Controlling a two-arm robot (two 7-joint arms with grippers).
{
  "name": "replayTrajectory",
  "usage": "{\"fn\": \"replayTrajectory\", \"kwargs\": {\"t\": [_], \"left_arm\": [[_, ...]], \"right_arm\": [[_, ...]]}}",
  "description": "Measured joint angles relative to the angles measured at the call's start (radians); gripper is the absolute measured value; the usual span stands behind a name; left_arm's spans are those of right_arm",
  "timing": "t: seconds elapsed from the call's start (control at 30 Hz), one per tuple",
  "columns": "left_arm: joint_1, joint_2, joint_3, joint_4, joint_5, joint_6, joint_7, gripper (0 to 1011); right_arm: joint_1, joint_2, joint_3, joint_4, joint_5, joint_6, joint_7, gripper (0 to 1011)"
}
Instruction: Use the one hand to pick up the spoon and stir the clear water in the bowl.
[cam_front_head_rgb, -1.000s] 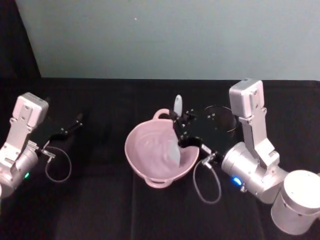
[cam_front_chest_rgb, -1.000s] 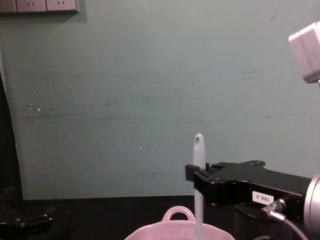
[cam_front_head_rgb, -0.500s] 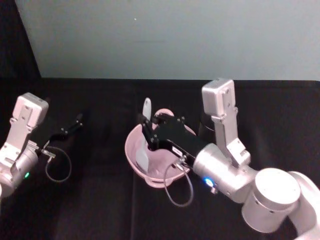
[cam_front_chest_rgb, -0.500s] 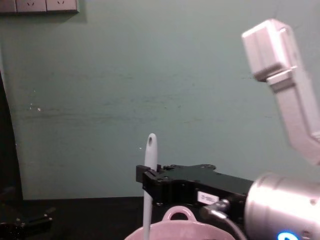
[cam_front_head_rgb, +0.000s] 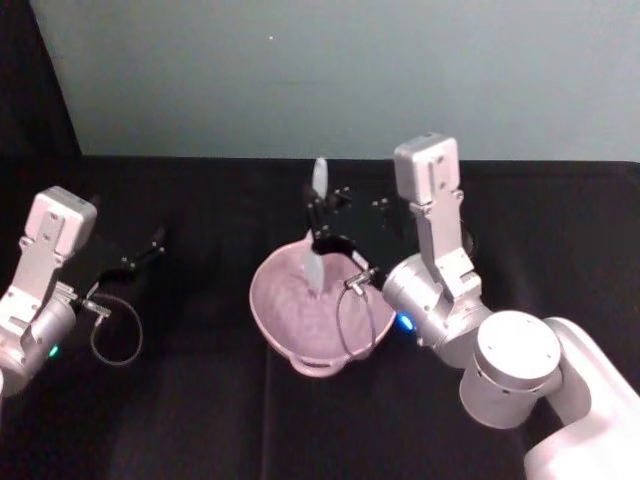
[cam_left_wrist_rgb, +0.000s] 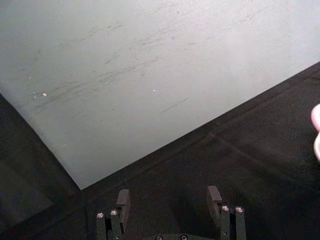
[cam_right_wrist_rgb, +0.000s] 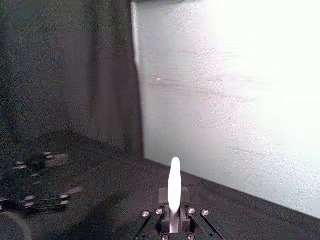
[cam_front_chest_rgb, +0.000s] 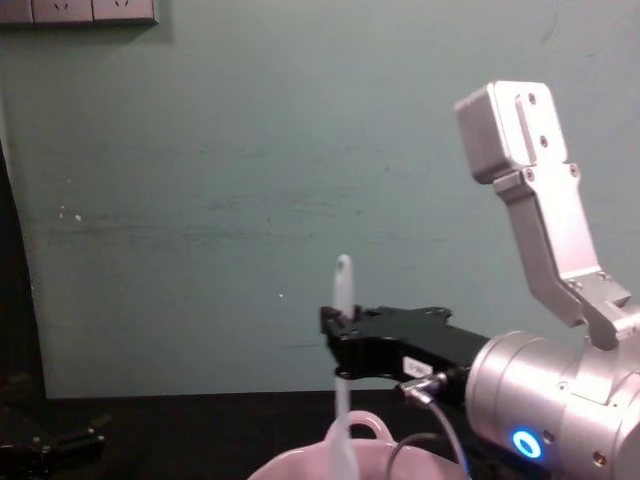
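Over black tabletop (cam_front_head_rgb: 200, 400), right tool (cam_front_head_rgb: 322, 226) clenches upright spoon (cam_front_head_rgb: 315, 268), seemingly dipped in bowl (cam_front_head_rgb: 262, 310); left tool (cam_left_wrist_rgb: 169, 200) released.

Dim overall, the wall (cam_right_wrist_rgb: 260, 75) glaring white (right wrist view).

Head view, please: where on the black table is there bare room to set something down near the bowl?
Bare cloth lies between the left gripper and the bowl, and along the front of the table, below the bowl. It is crowded over the bowl, where the right gripper holds the spoon, and to its right, under that arm.
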Motion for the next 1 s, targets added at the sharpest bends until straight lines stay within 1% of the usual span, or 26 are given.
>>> {"fn": "replayTrajectory", "kwargs": {"t": [0.1,0.17,0.33,0.37,0.43,0.47,0.53,0.57,0.67,0.7,0.73,0.77,0.9,0.93,1.0], "left_arm": [[0.0,0.0,0.0,0.0,0.0,0.0,0.0,1011],[0.0,0.0,0.0,0.0,0.0,0.0,0.0,1011],[0.0,0.0,0.0,0.0,0.0,0.0,0.0,1011],[0.0,0.0,0.0,0.0,0.0,0.0,0.0,1011],[0.0,0.0,0.0,0.0,0.0,0.0,0.0,1011],[0.0,0.0,0.0,0.0,0.0,0.0,0.0,1011],[0.0,0.0,0.0,0.0,0.0,0.0,0.0,1011],[0.0,0.0,0.0,0.0,0.0,0.0,0.0,1011],[0.0,0.0,0.0,0.0,0.0,0.0,0.0,1011],[0.0,0.0,0.0,0.0,0.0,0.0,0.0,1011],[0.0,0.0,0.0,0.0,0.0,0.0,0.0,1011],[0.0,0.0,0.0,0.0,0.0,0.0,0.0,1011],[0.0,0.0,0.0,0.0,0.0,0.0,0.0,1011],[0.0,0.0,0.0,0.0,0.0,0.0,0.0,1011],[0.0,0.0,0.0,0.0,0.0,0.0,0.0,1011]], "right_arm": [[0.0,0.001,0.021,0.005,-0.027,-0.013,-0.024,112],[-0.005,0.006,0.027,-0.001,-0.035,-0.009,-0.028,112],[-0.037,0.039,0.043,-0.053,-0.052,0.032,-0.021,112],[-0.05,0.052,0.049,-0.078,-0.053,0.048,-0.009,112],[-0.066,0.065,0.054,-0.101,-0.052,0.063,0.004,112],[-0.081,0.075,0.061,-0.127,-0.046,0.082,0.021,112],[-0.098,0.086,0.067,-0.152,-0.032,0.106,0.043,112],[-0.115,0.095,0.074,-0.179,-0.012,0.133,0.065,112],[-0.142,0.107,0.078,-0.216,0.022,0.167,0.095,112],[-0.157,0.114,0.079,-0.235,0.043,0.184,0.11,112],[-0.163,0.116,0.079,-0.242,0.05,0.189,0.115,112],[-0.176,0.12,0.075,-0.258,0.067,0.199,0.125,112],[-0.194,0.122,0.063,-0.278,0.092,0.207,0.136,112],[-0.201,0.117,0.05,-0.284,0.103,0.205,0.139,112],[-0.202,0.111,0.038,-0.284,0.106,0.197,0.138,112]]}}
